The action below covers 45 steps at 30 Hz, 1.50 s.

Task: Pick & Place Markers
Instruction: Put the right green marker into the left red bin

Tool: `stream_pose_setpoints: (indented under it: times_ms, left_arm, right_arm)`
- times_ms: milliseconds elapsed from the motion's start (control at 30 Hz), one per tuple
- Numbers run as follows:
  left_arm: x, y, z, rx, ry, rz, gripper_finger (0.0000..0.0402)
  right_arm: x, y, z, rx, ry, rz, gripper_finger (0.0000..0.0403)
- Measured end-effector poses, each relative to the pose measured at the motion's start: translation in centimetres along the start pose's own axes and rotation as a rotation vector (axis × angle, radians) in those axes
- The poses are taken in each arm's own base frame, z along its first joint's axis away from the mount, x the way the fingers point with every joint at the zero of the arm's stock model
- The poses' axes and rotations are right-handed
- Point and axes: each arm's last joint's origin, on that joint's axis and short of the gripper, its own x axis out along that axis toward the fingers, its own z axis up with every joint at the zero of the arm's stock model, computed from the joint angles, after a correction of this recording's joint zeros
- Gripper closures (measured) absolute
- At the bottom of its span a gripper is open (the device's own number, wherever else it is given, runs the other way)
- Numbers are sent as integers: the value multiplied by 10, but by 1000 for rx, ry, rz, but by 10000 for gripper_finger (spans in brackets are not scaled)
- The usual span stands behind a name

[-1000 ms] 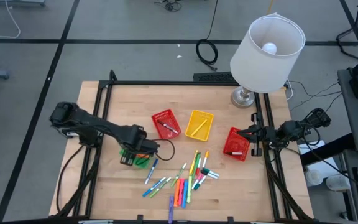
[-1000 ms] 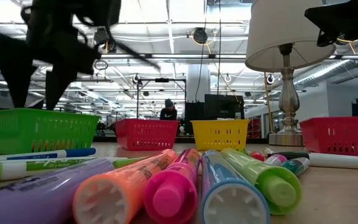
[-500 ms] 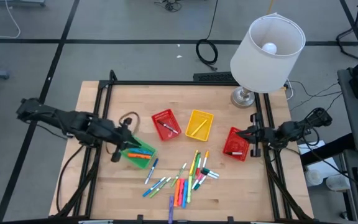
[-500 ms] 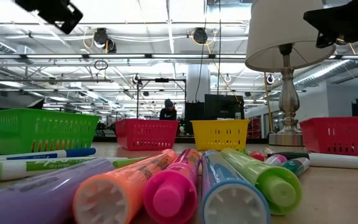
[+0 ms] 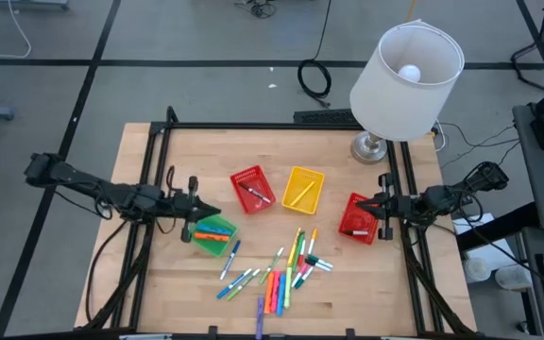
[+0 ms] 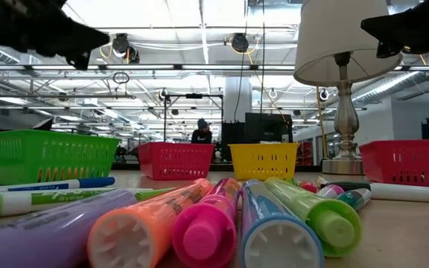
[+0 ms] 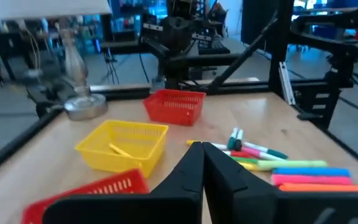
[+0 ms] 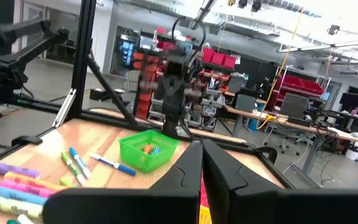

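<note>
Pulled back from the green basket (image 5: 211, 233), my left claw (image 5: 197, 210) is pressed together, empty; loose markers (image 5: 277, 274) remain.

Wooden table (image 5: 159, 161) with a black frame along its edges. On it: a green mesh basket (image 5: 210, 233) at the left; a red mesh basket (image 5: 252, 187) and a yellow mesh basket (image 5: 302, 188) side by side near the centre; a second red basket (image 5: 357, 218) at the right edge; a lamp base (image 5: 370, 146) at the far right corner; loose markers (image 5: 277, 274) scattered along the near edge.
</note>
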Motion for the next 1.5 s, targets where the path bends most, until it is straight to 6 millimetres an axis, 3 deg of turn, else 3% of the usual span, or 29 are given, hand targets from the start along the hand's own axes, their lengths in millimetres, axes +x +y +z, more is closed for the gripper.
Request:
stream_pose_setpoints:
  times_ms: [233, 500, 667, 867, 1500]
  left_arm:
    - [-12, 4, -18, 57, -42, 92, 399]
    - [-35, 10, -10, 120, -144, 121, 400]
    - [-43, 11, -15, 145, -111, 118, 400]
    - [-44, 11, -35, 134, -91, 116, 401]
    - [-44, 11, -34, 128, -94, 119, 390]
  right_arm:
    - [1, 0, 2, 7, -13, -5, 403]
    - [1, 2, -6, 0, 1, -2, 403]
    - [1, 2, -7, 2, 4, -2, 403]
    - [1, 2, -7, 2, 4, -2, 403]
    - [1, 3, -9, 16, 21, 2, 403]
